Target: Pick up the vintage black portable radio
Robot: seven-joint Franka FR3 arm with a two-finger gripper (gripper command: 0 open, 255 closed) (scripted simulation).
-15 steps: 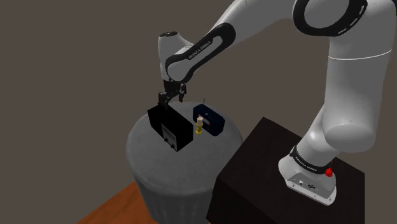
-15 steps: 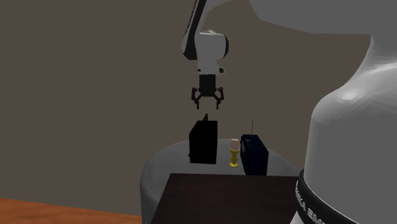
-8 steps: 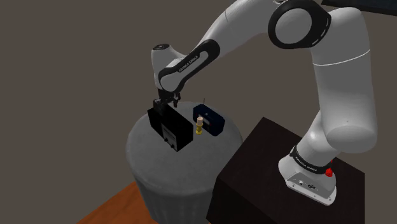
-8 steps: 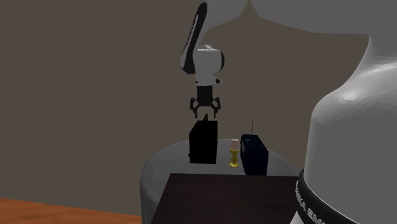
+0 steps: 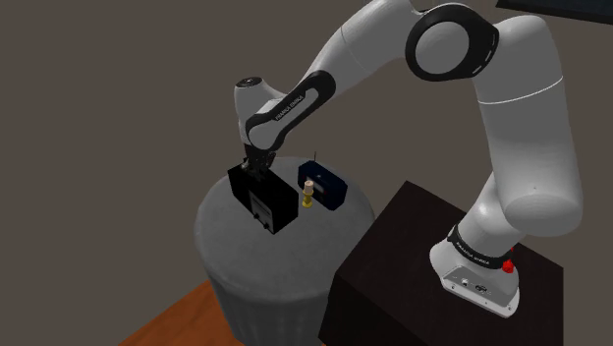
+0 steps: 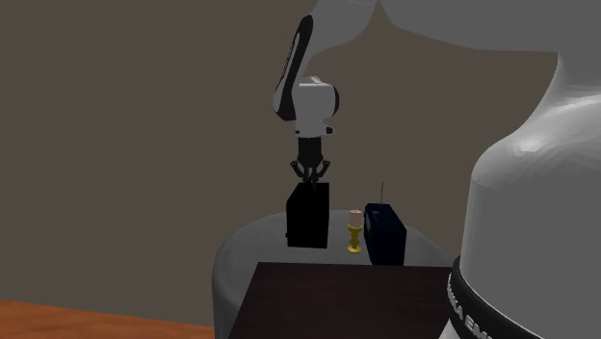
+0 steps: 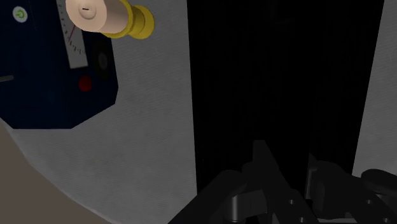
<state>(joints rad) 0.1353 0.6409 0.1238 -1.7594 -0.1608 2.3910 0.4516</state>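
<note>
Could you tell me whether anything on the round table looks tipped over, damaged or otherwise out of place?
Nothing stands out. The black radio stands upright on the grey table, with the small candle and the blue radio upright beside it. The gripper is at the black radio's top.

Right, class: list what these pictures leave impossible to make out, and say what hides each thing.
1. Top of the black radio: in the wrist view it is black on black against the gripper.
2. Blue radio: cut off by the wrist view's edge.
3. Candle: also cut off by that edge.
4. Table: in the second exterior view its near side is hidden by the stand and the arm.
</note>
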